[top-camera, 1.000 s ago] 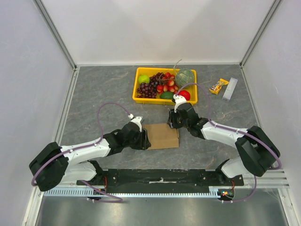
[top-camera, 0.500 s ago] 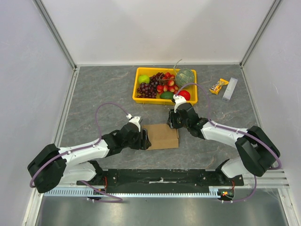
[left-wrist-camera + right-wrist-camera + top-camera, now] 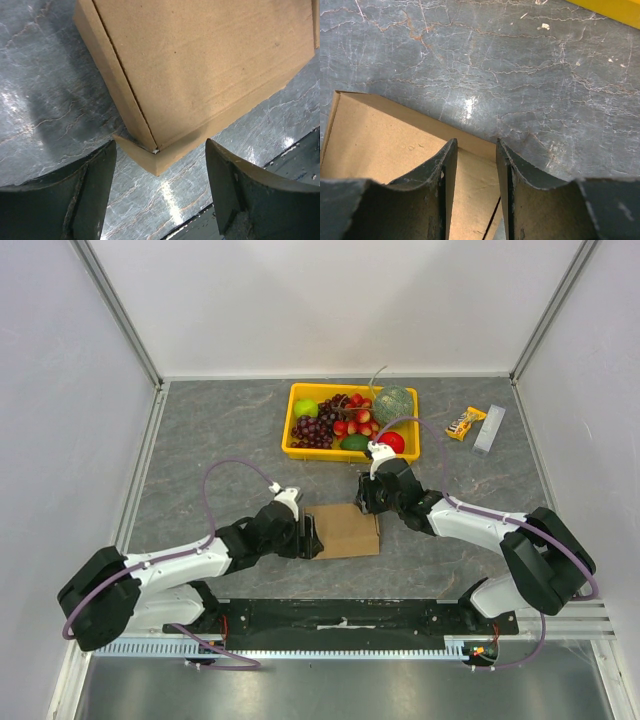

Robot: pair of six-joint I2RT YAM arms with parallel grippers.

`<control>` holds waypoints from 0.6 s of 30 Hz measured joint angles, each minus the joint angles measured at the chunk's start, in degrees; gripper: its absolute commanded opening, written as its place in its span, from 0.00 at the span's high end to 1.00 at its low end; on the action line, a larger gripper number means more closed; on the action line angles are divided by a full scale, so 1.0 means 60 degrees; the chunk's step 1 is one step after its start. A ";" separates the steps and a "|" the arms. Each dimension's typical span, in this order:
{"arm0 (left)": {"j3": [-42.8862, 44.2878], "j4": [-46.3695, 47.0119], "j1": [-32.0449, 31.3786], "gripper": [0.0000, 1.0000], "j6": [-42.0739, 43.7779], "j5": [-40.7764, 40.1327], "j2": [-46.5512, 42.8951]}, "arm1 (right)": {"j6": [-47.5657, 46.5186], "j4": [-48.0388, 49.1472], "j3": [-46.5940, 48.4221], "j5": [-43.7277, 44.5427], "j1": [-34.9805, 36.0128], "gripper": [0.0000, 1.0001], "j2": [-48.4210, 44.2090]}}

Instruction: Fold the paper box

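Note:
The paper box is a flat, shut brown cardboard box lying on the grey table between both arms. My left gripper sits at its left edge. In the left wrist view the box fills the top, and one near corner points into the wide gap of my open left gripper, touching neither finger. My right gripper is at the box's far right corner. In the right wrist view its fingers stand partly apart over the box top, with nothing between them.
A yellow tray of fruit stands just behind the box; its rim shows in the right wrist view. A snack bar and a pale bar lie at the back right. The black base rail runs along the near edge.
My left gripper's jaws have spread wider beside the box's left edge. The box and the right arm have stayed where they were.

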 measured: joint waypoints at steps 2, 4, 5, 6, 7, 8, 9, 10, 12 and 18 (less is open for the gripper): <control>-0.0011 0.0080 0.0000 0.23 0.0000 0.0127 0.0168 | 0.0000 -0.0015 0.0000 -0.0095 0.0000 0.57 0.0000; -0.0022 0.0178 0.0000 0.23 -0.0004 0.0204 0.0266 | 0.0000 -0.0022 0.0000 -0.0146 0.0000 0.56 0.0000; -0.0022 0.0219 0.0000 0.23 0.0000 0.0255 0.0291 | 0.0000 -0.0022 0.0000 -0.0149 0.0000 0.57 0.0000; -0.0022 0.0262 0.0000 0.23 0.0000 0.0339 0.0306 | 0.0000 -0.0022 0.0000 -0.0153 0.0000 0.57 0.0000; -0.0022 0.0313 0.0000 0.23 0.0000 0.0393 0.0313 | 0.0000 -0.0022 0.0000 -0.0153 0.0000 0.57 0.0000; -0.0022 0.0368 0.0000 0.23 0.0000 0.0444 0.0321 | 0.0000 -0.0022 0.0000 -0.0153 0.0000 0.57 0.0000; -0.0022 0.0397 0.0000 0.23 0.0000 0.0463 0.0324 | 0.0000 -0.0022 0.0000 -0.0160 0.0000 0.57 0.0000; -0.0022 0.0430 0.0000 0.23 0.0000 0.0517 0.0339 | 0.0000 -0.0022 0.0000 -0.0168 -0.0004 0.57 0.0000; -0.0022 0.0503 0.0000 0.24 0.0000 0.0648 0.0393 | 0.0000 -0.0022 0.0000 -0.0189 -0.0007 0.57 0.0000; -0.0022 0.0641 0.0000 0.26 0.0000 0.0943 0.0579 | -0.0004 -0.0022 0.0000 -0.0208 -0.0007 0.56 0.0007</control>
